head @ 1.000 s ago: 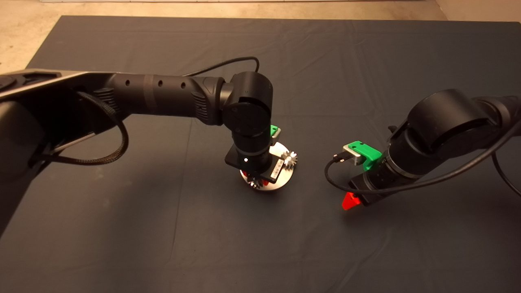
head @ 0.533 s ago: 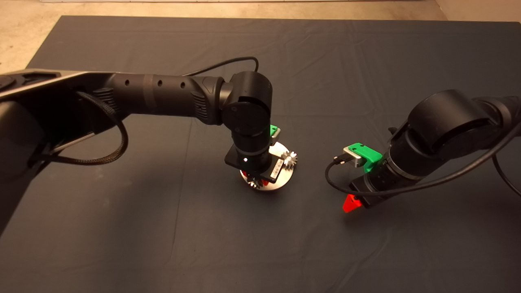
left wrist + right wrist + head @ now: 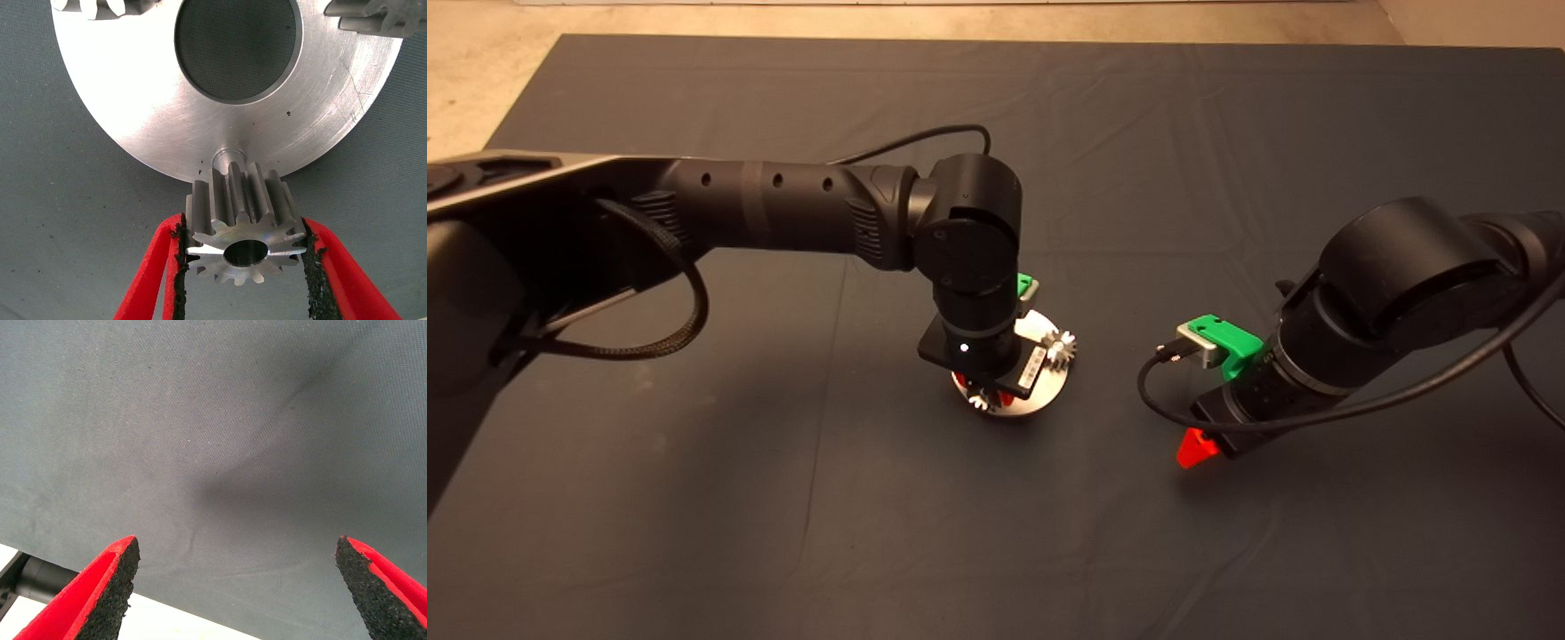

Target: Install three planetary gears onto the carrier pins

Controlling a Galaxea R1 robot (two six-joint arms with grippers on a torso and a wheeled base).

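Silvery-grey toothed metal gear [image 3: 245,230] between red fingers [image 3: 155,267] with black pads; shiny brushed silver round disc [image 3: 133,100]; dark grey cloth mat [image 3: 1227,133]; black arms.

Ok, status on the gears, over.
Left gripper shut on third gear, above last pin. Two gears seated on disc. Right gripper open, idle. Nothing blocking.

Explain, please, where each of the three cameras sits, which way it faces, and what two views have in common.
Head view: above, facing down at the mat; both black arms enter, left end effector over the disc.
Left wrist view: on the left arm, facing its red fingers clamping a gear at the disc edge.
Right wrist view: on the right arm, facing bare mat between open fingers.
Shared: head and left wrist views both show the disc.
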